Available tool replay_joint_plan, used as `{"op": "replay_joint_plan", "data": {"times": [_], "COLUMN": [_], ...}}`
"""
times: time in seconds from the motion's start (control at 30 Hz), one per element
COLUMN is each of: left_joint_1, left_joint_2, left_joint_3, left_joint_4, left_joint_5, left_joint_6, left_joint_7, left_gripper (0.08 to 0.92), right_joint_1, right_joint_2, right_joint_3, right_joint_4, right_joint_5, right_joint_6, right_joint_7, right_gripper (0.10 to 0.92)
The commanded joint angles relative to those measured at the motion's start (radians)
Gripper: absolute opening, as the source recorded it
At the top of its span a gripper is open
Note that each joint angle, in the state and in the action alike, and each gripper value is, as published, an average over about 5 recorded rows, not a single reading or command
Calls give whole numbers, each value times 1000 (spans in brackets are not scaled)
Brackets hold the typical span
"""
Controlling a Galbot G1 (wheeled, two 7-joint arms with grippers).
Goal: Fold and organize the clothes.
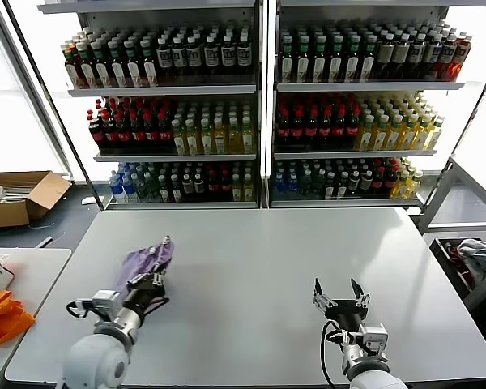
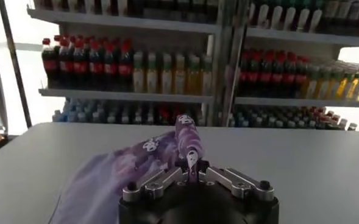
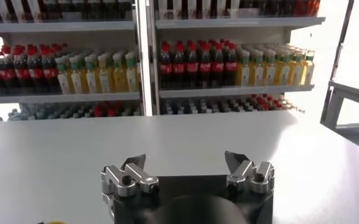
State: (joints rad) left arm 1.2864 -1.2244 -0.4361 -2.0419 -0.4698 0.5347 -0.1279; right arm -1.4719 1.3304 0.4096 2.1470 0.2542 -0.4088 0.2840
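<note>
- A pale grey table (image 1: 251, 267) fills the head view, with the robot's two arms reaching onto it from the near edge.
- The left gripper (image 1: 151, 281) is over the near left part of the table, its jaws pinched shut on a fold of the lavender T-shirt (image 1: 146, 261).
- The T-shirt is held up over the left side of the table, trailing down to the left from the jaws; in the left wrist view the cloth (image 2: 112, 173) shows dark purple and white print and one end stands up between the jaws.
- The right gripper (image 1: 339, 293) is over the near right part of the table, well apart from the shirt, its jaws spread wide and holding nothing.
- Behind the table stand shelves (image 1: 263, 85) packed with rows of bottles.
- An orange bag (image 1: 2, 316) lies on a side table at the far left, and an open cardboard box (image 1: 20, 197) sits on the floor behind it.
</note>
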Motion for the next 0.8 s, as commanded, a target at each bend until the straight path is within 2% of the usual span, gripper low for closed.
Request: {"op": "replay_joint_plan", "data": {"times": [0.03, 0.13, 0.27, 0.33, 0.47, 0.57, 0.7, 0.8], "left_joint_1": [-121, -134, -133, -132, -131, -134, -133, -130], "left_joint_2": [-202, -214, -226, -235, -245, -241, -209, -161], "left_joint_3": [339, 359, 394, 399, 396, 385, 334, 274], "left_joint_4": [94, 102, 151, 162, 115, 81, 60, 60], "left_joint_5": [130, 129, 163, 98, -102, -158, -72, 55], "left_joint_6": [28, 17, -32, -64, -102, -110, -118, -119], "left_joint_7": [-75, -62, 2, 14, 8, 3, -14, -27], "left_gripper": [130, 130, 134, 144, 247, 342, 455, 541], "right_joint_1": [-47, -41, -29, -23, -6, 9, 43, 102], "right_joint_2": [10, 17, 26, 28, 32, 36, 30, 13], "right_joint_3": [35, 29, 10, 0, -21, -42, -83, -123], "right_joint_4": [17, 8, -6, -10, -22, -28, -32, -45], "right_joint_5": [-6, -12, -18, -19, -19, -6, 75, 237], "right_joint_6": [-1, -2, -3, -4, -8, -12, -21, -47], "right_joint_7": [0, 0, 0, -1, 1, 1, 8, 33], "right_gripper": [823, 823, 823, 823, 823, 823, 823, 823]}}
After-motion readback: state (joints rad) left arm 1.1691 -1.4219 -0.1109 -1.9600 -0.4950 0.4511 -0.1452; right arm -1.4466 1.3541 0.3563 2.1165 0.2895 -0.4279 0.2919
